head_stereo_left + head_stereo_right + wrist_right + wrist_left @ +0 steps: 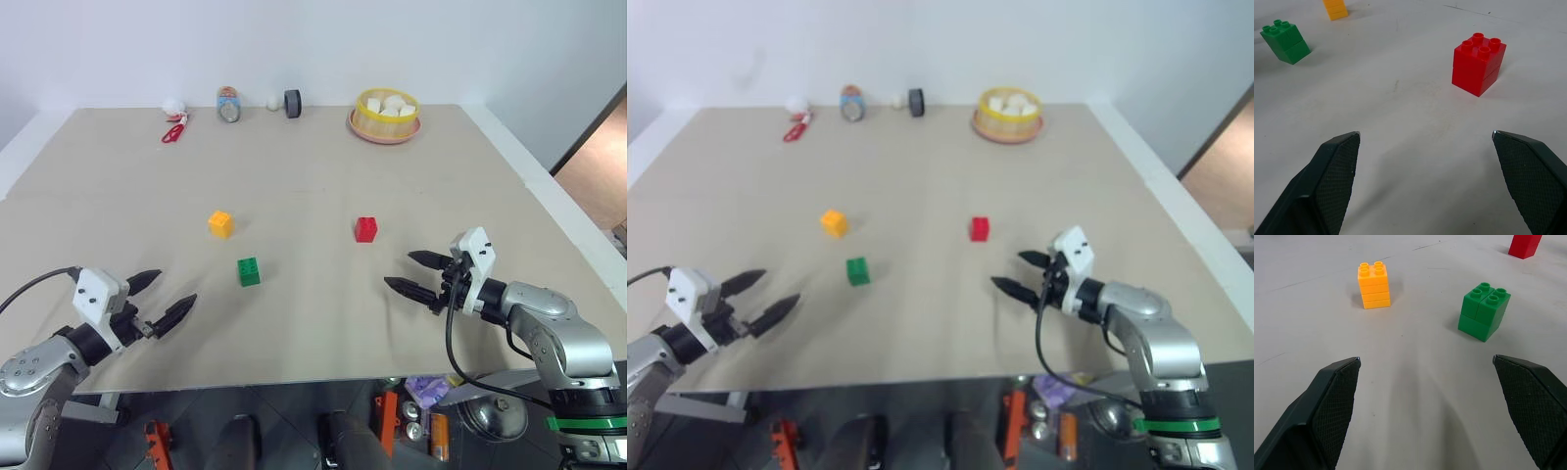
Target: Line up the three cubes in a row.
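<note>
Three studded cubes stand apart on the beige table (313,176): a yellow-orange cube (220,224) left of centre, a green cube (249,271) just in front of it, and a red cube (365,229) to the right. My left gripper (168,296) hovers open near the front left edge, pointing toward the green cube (1484,311) and the yellow-orange cube (1374,285). Over at the front right, my right gripper (411,272) is open too, aimed at the red cube (1479,63). Nothing sits between either pair of fingers.
Along the far edge stand a yellow bowl (388,116) of white lumps on a pink plate, a black roll (292,103), a small can (228,105), a white ball (272,101) and red-handled scissors (174,131). Clutter lies on the floor beyond the front edge.
</note>
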Controlling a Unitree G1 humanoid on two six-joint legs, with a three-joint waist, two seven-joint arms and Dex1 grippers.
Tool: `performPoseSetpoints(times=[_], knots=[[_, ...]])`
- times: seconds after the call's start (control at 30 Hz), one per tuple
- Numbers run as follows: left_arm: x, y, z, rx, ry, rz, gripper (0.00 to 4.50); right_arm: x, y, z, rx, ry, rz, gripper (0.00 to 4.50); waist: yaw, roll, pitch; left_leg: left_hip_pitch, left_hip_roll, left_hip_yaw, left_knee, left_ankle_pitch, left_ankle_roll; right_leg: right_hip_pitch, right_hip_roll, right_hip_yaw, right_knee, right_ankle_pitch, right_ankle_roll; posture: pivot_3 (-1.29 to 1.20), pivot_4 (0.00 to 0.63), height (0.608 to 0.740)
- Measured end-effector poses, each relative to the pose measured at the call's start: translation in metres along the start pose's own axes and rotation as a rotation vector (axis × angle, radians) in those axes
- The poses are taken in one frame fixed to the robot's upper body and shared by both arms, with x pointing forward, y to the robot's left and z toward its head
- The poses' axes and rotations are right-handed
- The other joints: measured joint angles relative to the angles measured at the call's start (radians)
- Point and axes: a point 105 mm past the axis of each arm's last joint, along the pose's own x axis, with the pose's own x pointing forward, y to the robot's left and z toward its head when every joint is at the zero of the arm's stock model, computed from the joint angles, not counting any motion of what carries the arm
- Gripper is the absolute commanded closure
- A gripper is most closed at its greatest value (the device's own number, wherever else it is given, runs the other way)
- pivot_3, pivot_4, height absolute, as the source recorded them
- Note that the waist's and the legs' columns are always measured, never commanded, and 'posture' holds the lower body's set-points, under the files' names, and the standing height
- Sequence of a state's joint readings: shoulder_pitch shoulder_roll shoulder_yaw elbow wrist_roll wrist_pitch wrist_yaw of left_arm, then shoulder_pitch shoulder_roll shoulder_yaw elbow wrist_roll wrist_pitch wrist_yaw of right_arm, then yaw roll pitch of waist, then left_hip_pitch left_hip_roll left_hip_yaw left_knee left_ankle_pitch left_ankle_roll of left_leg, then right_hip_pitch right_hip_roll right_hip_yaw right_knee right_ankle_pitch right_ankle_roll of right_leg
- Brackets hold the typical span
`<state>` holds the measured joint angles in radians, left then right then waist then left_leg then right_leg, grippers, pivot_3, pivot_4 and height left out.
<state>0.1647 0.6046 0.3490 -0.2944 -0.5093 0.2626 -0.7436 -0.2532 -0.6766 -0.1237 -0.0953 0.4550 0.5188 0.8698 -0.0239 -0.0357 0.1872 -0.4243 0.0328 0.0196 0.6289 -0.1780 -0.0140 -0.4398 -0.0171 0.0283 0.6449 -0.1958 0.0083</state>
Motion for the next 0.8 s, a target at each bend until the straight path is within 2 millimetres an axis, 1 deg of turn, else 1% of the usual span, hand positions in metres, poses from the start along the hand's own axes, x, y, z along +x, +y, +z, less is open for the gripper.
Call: performPoseSetpoints(times=[0.07, 0.13, 0.17, 0.23, 0.3, 0.43, 0.47, 0.5, 0.57, 0.63, 0.7, 0.8], knots=[[0.0, -0.001, 0.0, -0.001, -0.001, -0.008, 0.0, 0.001, -0.001, 0.0, -0.003, 0.001, -0.013, 0.03, 0.0, 0.0, 0.0, 0.0, 0.0, 0.0, 0.0, 0.0, 0.0, 0.0, 0.0, 0.0, 0.0, 0.0, 0.0, 0.0, 0.15, 0.74], [0.001, -0.006, 0.004, 0.013, -0.009, -0.058, 0.0, 0.007, -0.01, 0.001, -0.018, 0.0, -0.102, 0.03, -0.001, -0.001, 0.0, 0.0, 0.001, 0.0, 0.0, 0.0, 0.0, 0.0, 0.001, 0.0, 0.0, 0.0, 0.0, 0.0, 0.15, 0.74], [0.002, -0.009, 0.008, 0.031, -0.016, -0.092, 0.0, 0.01, -0.014, 0.002, -0.023, -0.001, -0.14, 0.03, -0.001, -0.001, 0.0, 0.0, 0.001, 0.0, 0.001, 0.0, 0.0, 0.0, 0.001, 0.0, 0.0, 0.0, 0.0, 0.0, 0.15, 0.74], [0.006, -0.02, 0.024, 0.094, -0.053, -0.184, 0.0, 0.017, -0.023, 0.004, -0.054, 0.012, -0.23, 0.03, -0.001, -0.001, 0.0, 0.0, 0.001, 0.001, 0.001, 0.0, 0.0, 0.0, 0.0, 0.0, 0.0, 0.0, 0.0, 0.0, 0.15, 0.74], [0.011, -0.031, 0.037, 0.145, -0.091, -0.266, 0.0, 0.023, -0.028, 0.007, -0.073, 0.01, -0.283, 0.03, 0.0, -0.001, 0.0, 0.0, 0.001, 0.001, 0.001, 0.0, 0.0, 0.0, 0.0, 0.0, 0.0, 0.0, 0.0, 0.0, 0.15, 0.74], [0.022, -0.046, 0.047, 0.182, -0.117, -0.369, 0.0, 0.03, -0.031, 0.013, -0.094, 0.008, -0.316, 0.03, 0.0, -0.001, 0.0, -0.001, 0.0, 0.001, 0.001, 0.0, 0.0, 0.0, 0.0, 0.0, 0.0, 0.0, 0.0, 0.0, 0.15, 0.74], [0.028, -0.052, 0.052, 0.197, -0.132, -0.411, 0.0, 0.035, -0.029, 0.014, -0.1, 0.01, -0.312, 0.03, 0.0, -0.001, 0.0, -0.001, 0.0, 0.001, 0.001, 0.0, 0.0, 0.0, 0.0, 0.0, 0.0, 0.0, 0.0, 0.0, 0.15, 0.74], [0.035, -0.062, 0.058, 0.221, -0.15, -0.47, 0.0, 0.041, -0.025, 0.012, -0.098, 0.015, -0.3, 0.03, 0.0, -0.001, 0.0, -0.001, 0.0, 0.001, 0.001, 0.0, 0.0, 0.0, 0.001, 0.001, 0.0, 0.0, 0.0, 0.0, 0.15, 0.74], [0.043, -0.072, 0.064, 0.247, -0.168, -0.531, 0.0, 0.049, -0.017, 0.005, -0.095, 0.034, -0.267, 0.03, 0.0, -0.001, 0.0, -0.001, 0.001, 0.001, 0.001, 0.0, 0.0, 0.0, 0.002, 0.001, 0.0, 0.001, 0.001, 0.0, 0.15, 0.74], [0.047, -0.079, 0.066, 0.258, -0.174, -0.568, 0.0, 0.056, -0.011, 0.001, -0.091, 0.044, -0.245, 0.03, 0.0, -0.001, 0.0, -0.001, 0.001, 0.001, 0.001, 0.0, 0.0, 0.0, 0.002, 0.001, 0.0, 0.001, 0.001, 0.0, 0.15, 0.74], [0.051, -0.085, 0.067, 0.26, -0.181, -0.594, 0.0, 0.058, -0.01, -0.006, -0.087, 0.058, -0.246, 0.03, -0.001, -0.001, 0.0, -0.001, 0.001, 0.001, 0.001, 0.0, 0.0, 0.0, 0.002, 0.002, 0.0, 0.001, 0.002, 0.0, 0.15, 0.74], [0.055, -0.088, 0.063, 0.253, -0.171, -0.608, 0.0, 0.061, -0.012, -0.012, -0.08, 0.061, -0.262, 0.03, -0.001, -0.001, 0.0, 0.0, 0.001, 0.001, 0.001, 0.0, 0.0, 0.0, 0.002, 0.002, 0.001, 0.001, 0.002, 0.0, 0.15, 0.74]])
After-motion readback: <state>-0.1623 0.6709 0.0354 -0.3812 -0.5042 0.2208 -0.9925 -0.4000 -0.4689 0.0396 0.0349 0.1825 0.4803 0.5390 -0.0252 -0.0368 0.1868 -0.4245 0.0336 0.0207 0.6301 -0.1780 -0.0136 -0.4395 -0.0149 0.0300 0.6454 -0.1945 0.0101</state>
